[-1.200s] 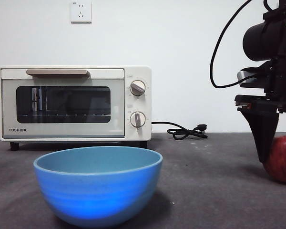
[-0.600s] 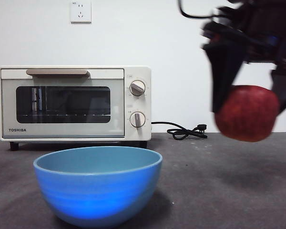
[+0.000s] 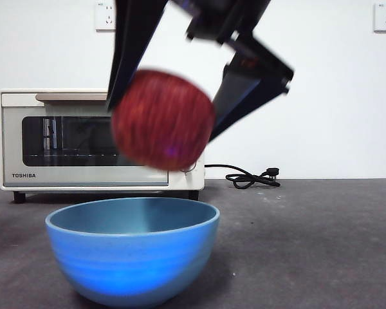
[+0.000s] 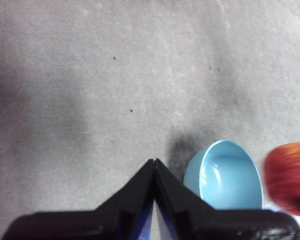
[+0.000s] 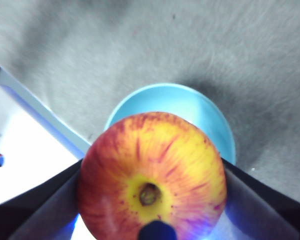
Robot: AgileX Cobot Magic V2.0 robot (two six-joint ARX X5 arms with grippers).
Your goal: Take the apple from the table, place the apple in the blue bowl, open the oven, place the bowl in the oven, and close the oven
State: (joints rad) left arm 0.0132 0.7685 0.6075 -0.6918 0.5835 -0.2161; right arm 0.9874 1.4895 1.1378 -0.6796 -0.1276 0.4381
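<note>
My right gripper is shut on the dark-red apple, holding it in the air directly above the blue bowl. In the right wrist view the apple fills the space between the jaws, its yellow stem end toward the camera, with the bowl beneath it. The bowl stands on the grey table in front of the cream oven, whose door is closed. My left gripper is shut and holds nothing; it hovers above bare table, with the bowl and the apple off to one side.
The oven's black cord lies coiled on the table behind and right of the bowl. Wall sockets sit high on the white wall.
The right gripper lifted the apple from the table at the far right and carried it up and left, until it hangs over the bowl. Bowl and oven have not moved.
</note>
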